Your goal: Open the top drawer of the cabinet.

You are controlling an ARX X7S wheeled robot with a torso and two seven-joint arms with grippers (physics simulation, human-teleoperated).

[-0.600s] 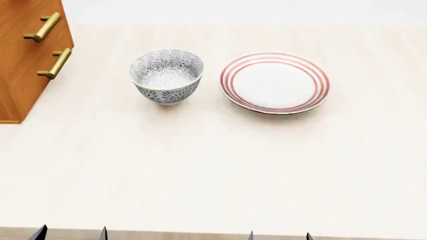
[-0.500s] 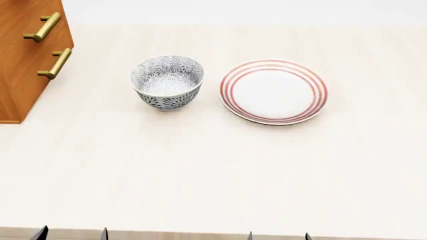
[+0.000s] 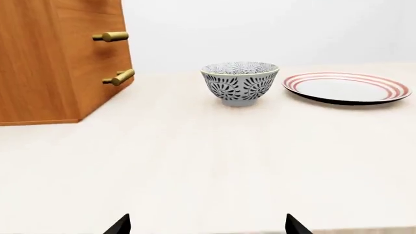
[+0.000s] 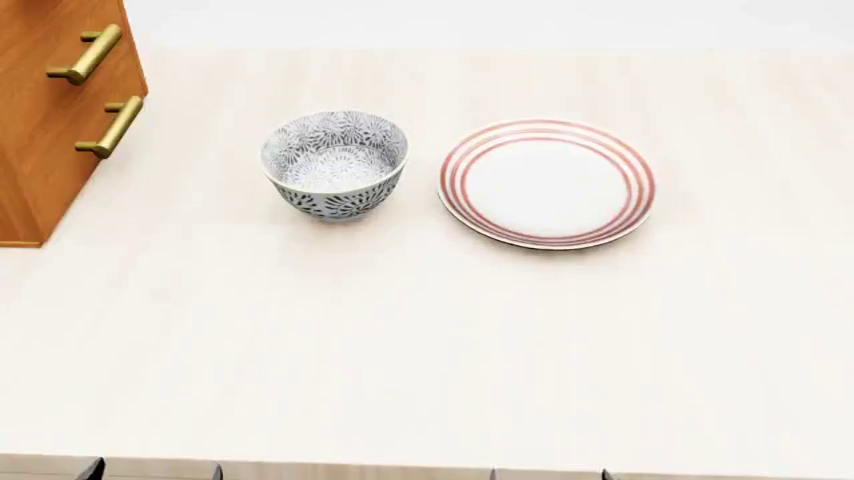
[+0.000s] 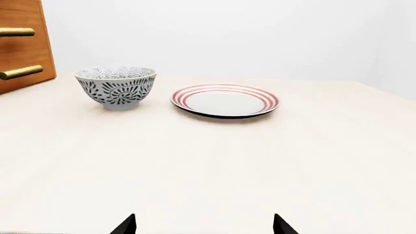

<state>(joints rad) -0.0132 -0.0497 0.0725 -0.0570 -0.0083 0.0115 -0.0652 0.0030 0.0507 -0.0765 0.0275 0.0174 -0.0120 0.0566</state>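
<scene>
The orange-brown cabinet point(image 4: 51, 150) stands at the table's far left, also in the left wrist view point(image 3: 52, 63) and the right wrist view point(image 5: 23, 52). Two shut drawer fronts show, an upper brass handle point(image 4: 87, 53) and a lower brass handle point(image 4: 111, 127). The frame cuts off the cabinet's top, so I cannot tell whether the upper one is the top drawer. My left gripper point(image 3: 208, 226) and right gripper point(image 5: 204, 226) stand open and empty near the table's front edge, far from the cabinet.
A blue-patterned bowl point(image 4: 334, 165) stands right of the cabinet, with a red-ringed white plate point(image 4: 547, 183) beside it. The pale wooden table point(image 4: 400, 340) reaches from the front edge to a white back wall.
The bowl and plate shifted slightly toward me early on, then stayed put. The fingertips at the head view's bottom edge have sunk almost out of sight. The cabinet has not moved.
</scene>
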